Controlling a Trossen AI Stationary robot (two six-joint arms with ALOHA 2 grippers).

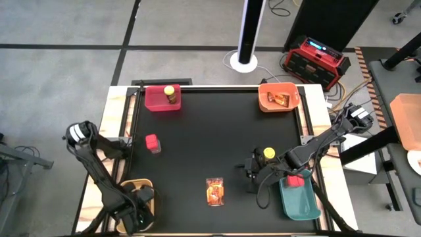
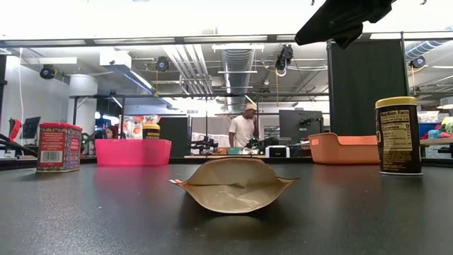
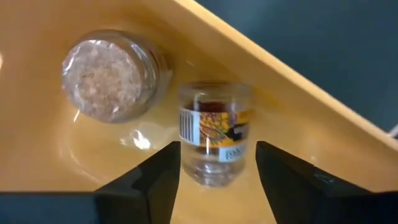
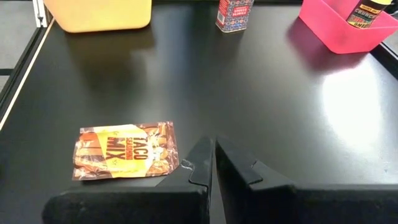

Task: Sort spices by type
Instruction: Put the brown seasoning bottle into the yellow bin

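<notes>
My left gripper (image 3: 217,171) is open, reaching down into the yellow bin (image 1: 129,187) at the near left. A tiny clear jar (image 3: 214,134) with a label lies between its fingers on the bin's floor. A second tiny jar (image 3: 109,74) rests beside it. My right gripper (image 4: 214,163) is shut and holds nothing, low over the table at the near right (image 1: 252,172). An orange-brown packet (image 4: 127,151) lies flat just to its left. A yellow-lidded dark jar (image 1: 268,153) stands by the right arm. A red blocky container (image 1: 152,143) stands at mid-left. My left gripper comes from above, pointing down, with one finger (image 3: 163,177) on each side of the labelled jar's wall (image 3: 186,134). I cannot tell whether the fingers touch it. The jar rests on the bin's floor, close to the bin's wall.
A pink bin (image 1: 152,104) at the far left holds a yellow-lidded jar (image 1: 170,94). An orange bin (image 1: 266,104) at the far right holds a packet (image 1: 279,99). A teal bin (image 1: 301,204) at the near right holds a red container (image 1: 296,180). A person stands in the room behind.
</notes>
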